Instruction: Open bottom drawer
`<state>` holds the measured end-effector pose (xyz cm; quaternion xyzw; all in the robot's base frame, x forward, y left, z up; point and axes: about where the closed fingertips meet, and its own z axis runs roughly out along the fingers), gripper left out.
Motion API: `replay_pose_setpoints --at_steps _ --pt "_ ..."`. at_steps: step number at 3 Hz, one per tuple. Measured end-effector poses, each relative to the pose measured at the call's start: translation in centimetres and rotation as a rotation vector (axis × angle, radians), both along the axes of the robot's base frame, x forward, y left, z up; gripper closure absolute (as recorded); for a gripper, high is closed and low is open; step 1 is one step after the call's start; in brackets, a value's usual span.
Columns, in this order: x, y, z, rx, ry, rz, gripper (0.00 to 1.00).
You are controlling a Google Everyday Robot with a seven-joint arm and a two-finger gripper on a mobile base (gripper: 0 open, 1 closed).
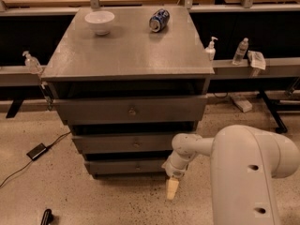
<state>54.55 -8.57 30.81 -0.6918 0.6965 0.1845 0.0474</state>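
Observation:
The grey cabinet (pixel 126 55) has three drawers stacked under its top. The bottom drawer (pixel 124 166) is the lowest, slim-fronted one, just above the floor, with a small knob near its middle. Above it are the middle drawer (pixel 122 143) and the tall top drawer (pixel 112 110). My gripper (pixel 172 188) hangs pointing down at the floor, just off the right end of the bottom drawer's front and slightly below it. It holds nothing that I can see. My white arm (pixel 243 172) fills the lower right.
A white bowl (pixel 99 21) and a blue can (pixel 159 20) lie on the cabinet top. Bottles (pixel 240 51) stand on the ledge at right, one (pixel 31 62) at left. A black adapter with cable (pixel 36 151) lies on the floor at left.

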Motion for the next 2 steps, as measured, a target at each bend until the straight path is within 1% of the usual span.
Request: replay_pose_setpoints --at_steps 1,2 --pt "1.03 -0.72 -3.84 -0.022 0.014 -0.006 0.00" --pt "1.14 -0.79 -4.02 -0.022 0.004 -0.007 0.00"
